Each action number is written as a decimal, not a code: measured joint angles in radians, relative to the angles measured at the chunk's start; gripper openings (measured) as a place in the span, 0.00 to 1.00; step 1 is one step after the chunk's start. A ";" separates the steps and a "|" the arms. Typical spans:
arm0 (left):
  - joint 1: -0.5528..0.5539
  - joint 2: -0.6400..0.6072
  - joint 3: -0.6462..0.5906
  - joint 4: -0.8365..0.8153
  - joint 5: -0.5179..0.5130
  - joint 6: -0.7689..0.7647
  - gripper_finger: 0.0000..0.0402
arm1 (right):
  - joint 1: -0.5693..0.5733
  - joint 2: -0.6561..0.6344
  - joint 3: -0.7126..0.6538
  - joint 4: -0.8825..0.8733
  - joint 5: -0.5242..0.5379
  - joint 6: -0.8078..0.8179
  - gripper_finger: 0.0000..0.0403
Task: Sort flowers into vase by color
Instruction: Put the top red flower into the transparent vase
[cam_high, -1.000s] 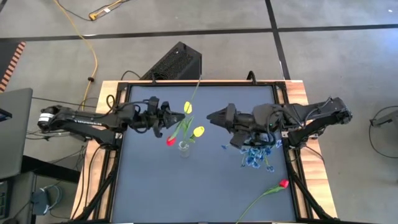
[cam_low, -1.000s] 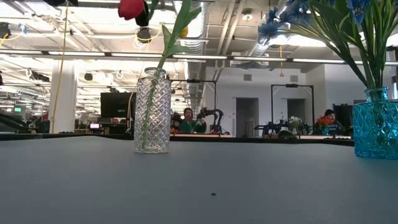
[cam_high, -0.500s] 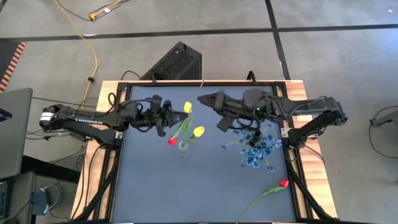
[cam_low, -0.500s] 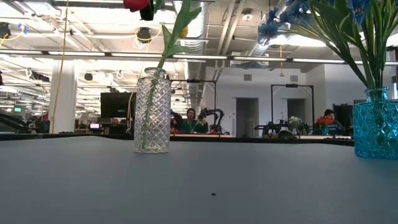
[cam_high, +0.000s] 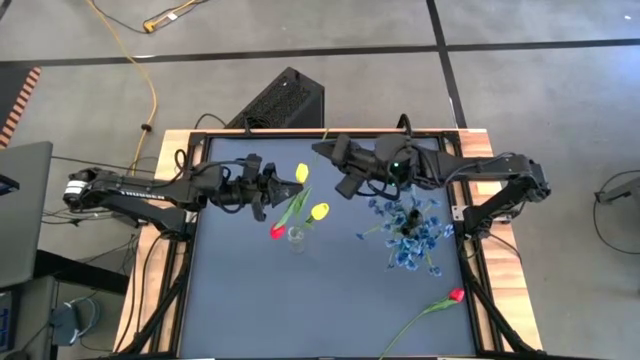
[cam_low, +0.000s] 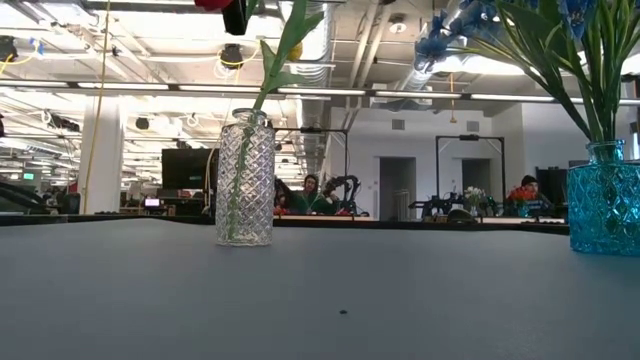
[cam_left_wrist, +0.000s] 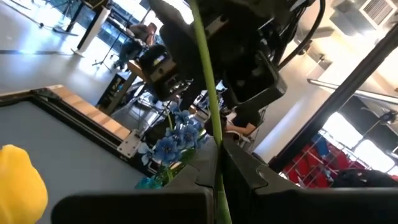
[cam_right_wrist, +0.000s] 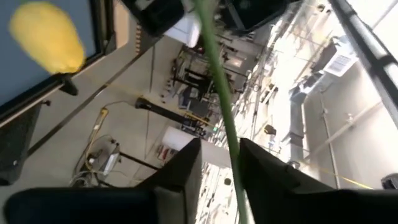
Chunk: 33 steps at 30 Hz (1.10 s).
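A red tulip (cam_high: 302, 172) is held in the air over the table's far middle, its green stem (cam_high: 317, 145) slanting away toward the far edge. My left gripper (cam_high: 280, 186) is shut on that stem partway along. My right gripper (cam_high: 322, 150) stands open at the stem's free end, one finger on either side of the stem (cam_right_wrist: 217, 81). A clear vase (cam_high: 296, 238) holds two yellow tulips (cam_high: 318, 211). A blue vase (cam_low: 604, 200) holds blue blossoms (cam_high: 410, 235). Another red tulip (cam_high: 455, 295) lies flat at the near right. My left gripper pinches the red tulip's stem (cam_left_wrist: 216, 146) between its two fingers, partway along. The fingers come level from the table's left and lie across the stem. The flower is lifted clear of the table and of the vases.
The table's dark frame (cam_high: 455, 160) borders the grey mat. A black box (cam_high: 285, 100) stands on the floor beyond the far edge. Free mat lies at the near left. People sit in the room behind the table (cam_low: 312, 195).
My right gripper has swung from above the blue blossoms toward the table's far edge and left, up to the free end of the red tulip's stem. My left gripper has edged slightly right with the tulip.
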 joint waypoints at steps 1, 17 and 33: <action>0.000 0.000 0.000 0.000 0.000 0.000 0.00 | -0.004 0.001 0.000 -0.008 0.000 0.005 0.31; 0.031 -0.033 0.014 0.004 0.110 0.148 0.17 | -0.009 -0.003 0.000 -0.219 -0.003 0.338 0.06; 0.050 -0.137 0.021 -0.053 -0.026 0.712 0.30 | -0.234 -0.143 0.000 -0.291 -0.595 1.530 0.06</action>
